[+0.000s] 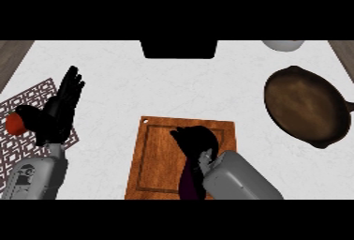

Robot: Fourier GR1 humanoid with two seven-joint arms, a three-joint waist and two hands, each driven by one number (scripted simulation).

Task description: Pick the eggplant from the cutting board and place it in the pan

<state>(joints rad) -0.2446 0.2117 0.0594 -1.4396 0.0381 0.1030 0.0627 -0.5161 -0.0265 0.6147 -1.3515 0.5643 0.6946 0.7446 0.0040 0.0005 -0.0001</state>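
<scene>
Right hand (195,140) sits over the middle of the board (155,159), fingers curled down onto the upper end of the eggplant (191,180), which lies lengthwise on the board toward its near edge. Whether the thumb has closed under it I cannot tell. Left hand (59,110) rests to the board's left, fingers straight. Pan (304,105) lies well apart, to the board's upper right. Judged risk: held at 1 end, the long eggplant may swing or slip during the carry.
</scene>
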